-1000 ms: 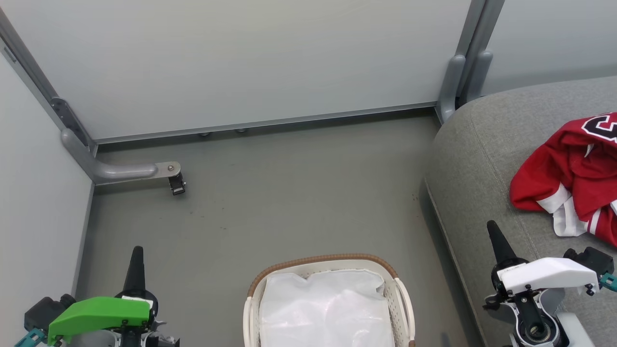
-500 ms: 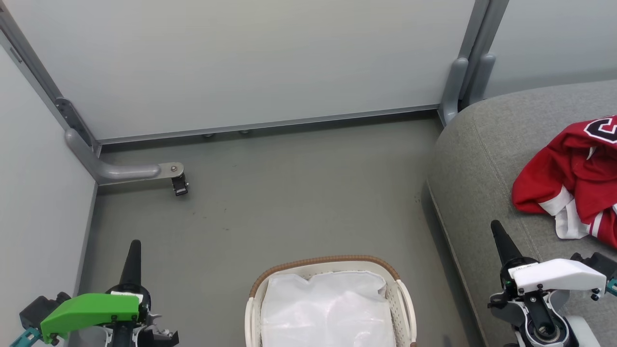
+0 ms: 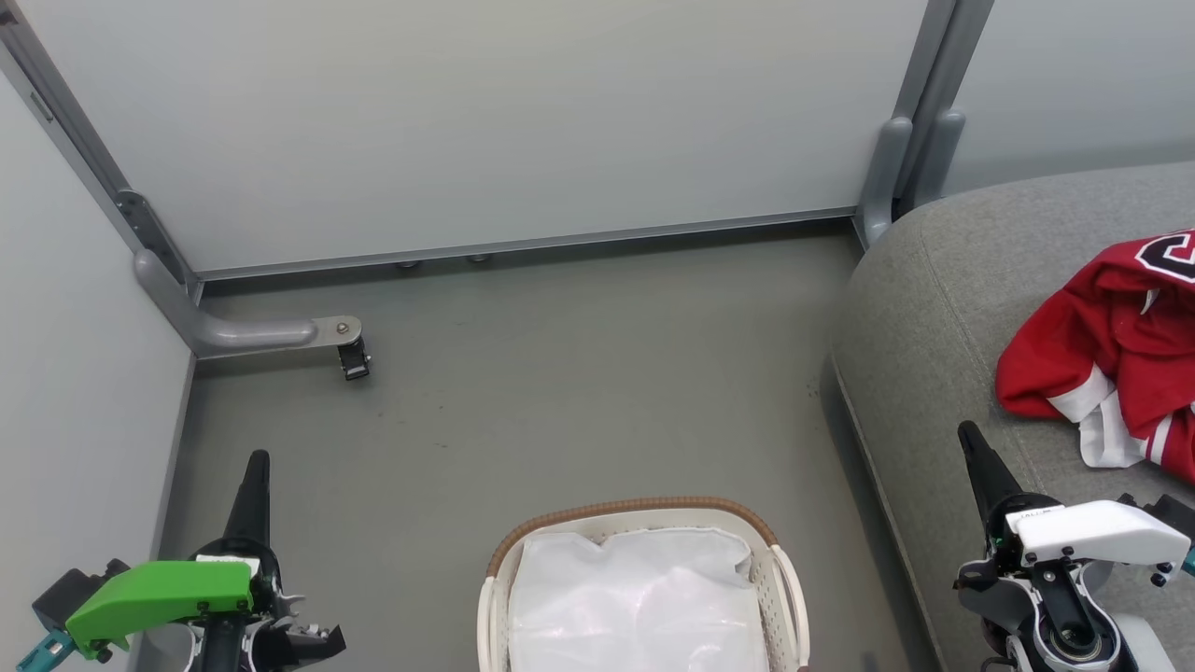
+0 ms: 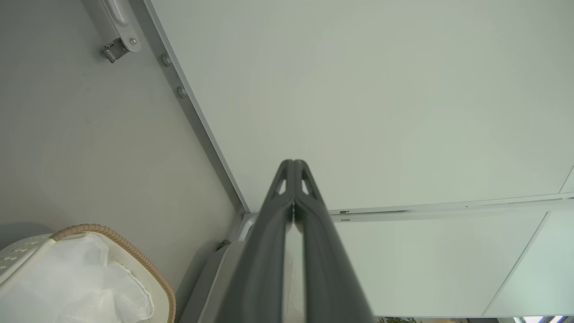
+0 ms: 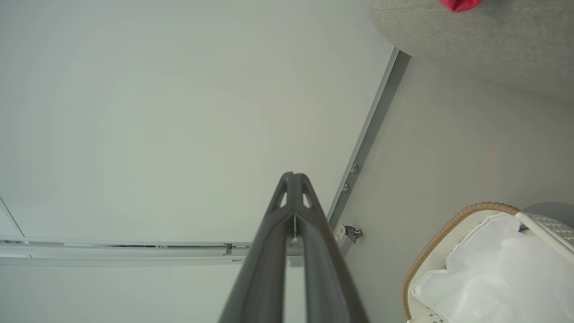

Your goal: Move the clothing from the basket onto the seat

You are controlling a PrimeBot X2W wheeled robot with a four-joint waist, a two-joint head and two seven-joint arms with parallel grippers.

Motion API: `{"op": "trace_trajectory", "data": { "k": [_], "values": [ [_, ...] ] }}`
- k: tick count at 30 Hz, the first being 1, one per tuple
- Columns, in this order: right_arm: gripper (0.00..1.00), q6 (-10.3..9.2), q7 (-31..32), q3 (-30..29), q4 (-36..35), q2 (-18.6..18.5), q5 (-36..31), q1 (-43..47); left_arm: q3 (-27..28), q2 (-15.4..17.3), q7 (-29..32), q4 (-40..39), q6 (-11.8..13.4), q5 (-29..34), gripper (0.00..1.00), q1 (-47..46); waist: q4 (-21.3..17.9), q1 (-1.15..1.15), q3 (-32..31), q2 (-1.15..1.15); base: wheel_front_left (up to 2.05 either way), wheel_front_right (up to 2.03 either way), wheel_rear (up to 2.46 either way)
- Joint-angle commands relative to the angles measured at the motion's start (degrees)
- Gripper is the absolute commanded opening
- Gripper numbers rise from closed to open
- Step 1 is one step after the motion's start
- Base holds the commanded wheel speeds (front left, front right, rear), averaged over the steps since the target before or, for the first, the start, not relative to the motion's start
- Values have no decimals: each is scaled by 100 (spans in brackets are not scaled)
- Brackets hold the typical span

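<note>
The red clothing, with white trim and a black-and-white numeral, lies crumpled on the grey seat at the right edge; a red scrap of it shows on the seat in the right wrist view. The white basket with a brown rim stands on the floor at bottom centre, holding only its white liner. My left gripper is shut and empty at lower left, well left of the basket. My right gripper is shut and empty over the seat's front edge, below and left of the clothing.
Pale partition walls close the far side and the left. A grey metal foot with a small black caster juts onto the floor at left. Grey posts stand in the corner by the seat. Grey floor lies between basket and wall.
The head view has shifted slightly, sliding the scene right and down. Both grippers sit a little higher in view, still shut. The clothing and basket have not moved.
</note>
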Motion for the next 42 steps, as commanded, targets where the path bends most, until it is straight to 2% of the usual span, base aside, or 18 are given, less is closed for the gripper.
{"op": "trace_trajectory", "data": {
  "k": [1, 24, 42],
  "values": [
    [0, -1, 39, -34, -62, -20, 138, 69, 33, 37, 41, -37, -29, -130, 0, -101, 5, 0, -4, 50, 0, 0, 0],
    [0, -2, 273, -196, -214, -10, 1016, 140, 122, 43, 281, -125, -60, -970, 0, -164, 77, 0, -59, 61, 0, 0, 0],
    [0, -2, 274, -192, -210, -10, 1002, 134, 118, 42, 280, -119, -60, -954, 0, -163, 78, 0, -59, 61, 0, 0, 0]
  ]
}}
